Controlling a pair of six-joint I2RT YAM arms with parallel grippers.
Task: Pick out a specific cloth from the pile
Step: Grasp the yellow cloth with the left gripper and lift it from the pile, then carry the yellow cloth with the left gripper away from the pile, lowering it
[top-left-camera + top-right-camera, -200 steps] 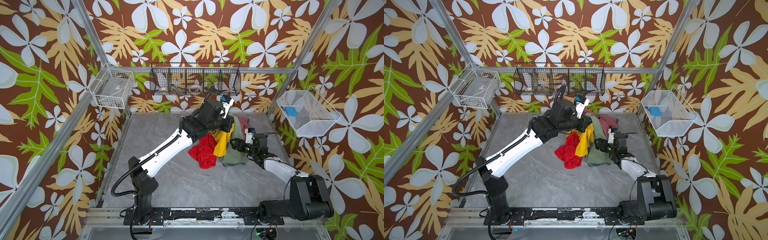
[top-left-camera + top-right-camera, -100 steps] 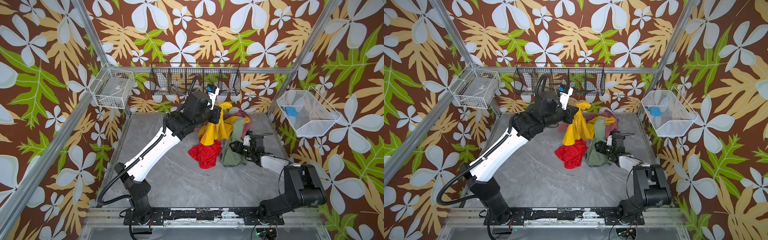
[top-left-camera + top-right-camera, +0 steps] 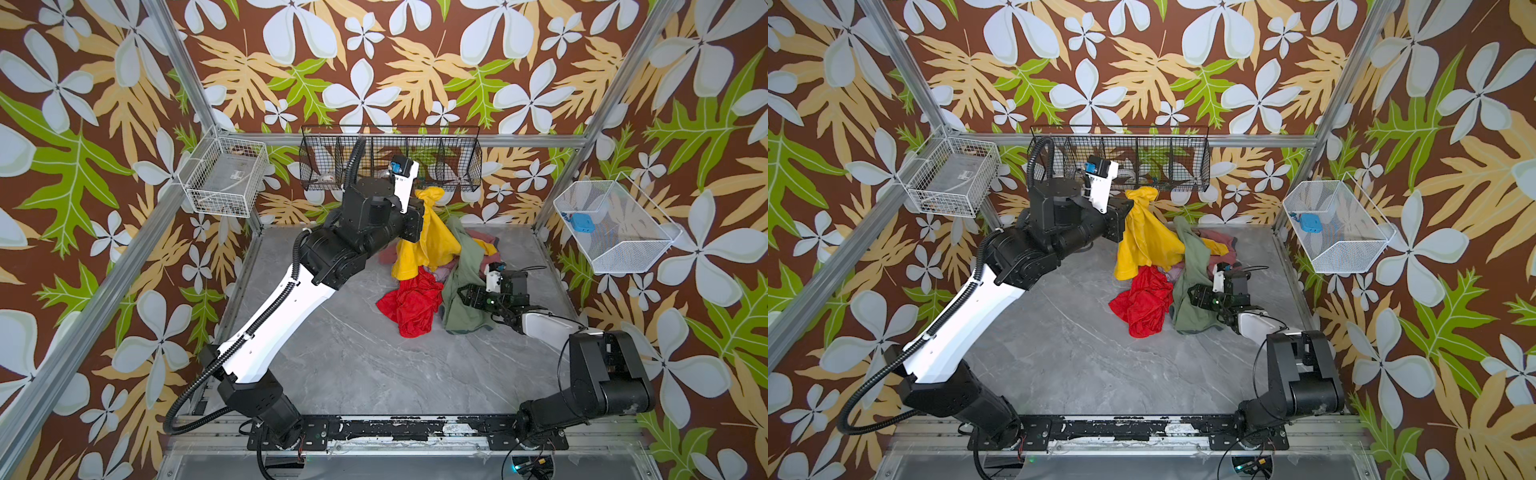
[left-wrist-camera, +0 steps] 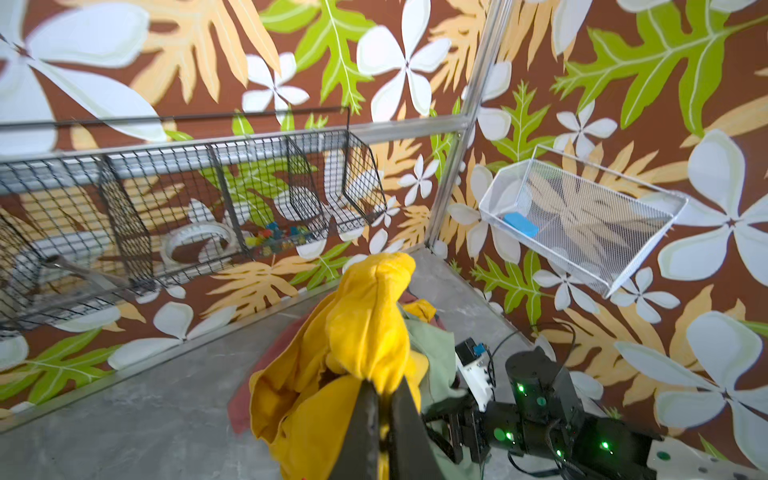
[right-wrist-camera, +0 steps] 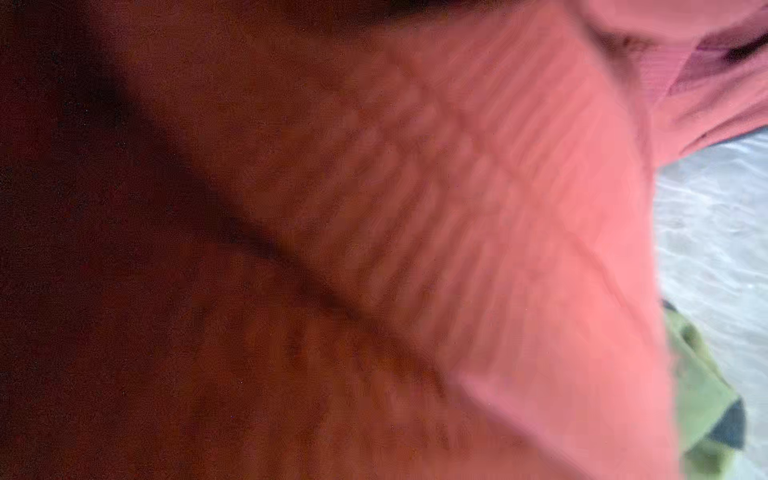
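Grey marbled tabletop (image 3: 353, 365) carries everything; above it the left gripper (image 3: 423, 204) is clamped on a bunched corner of the cloth (image 3: 432, 245), hoisted higher and further left than a second ago. Its yellow tail still drapes onto the pile (image 3: 415, 303), so it looks nearly but not wholly free. Right gripper (image 3: 466, 293) presses into that pile; its jaws are apart
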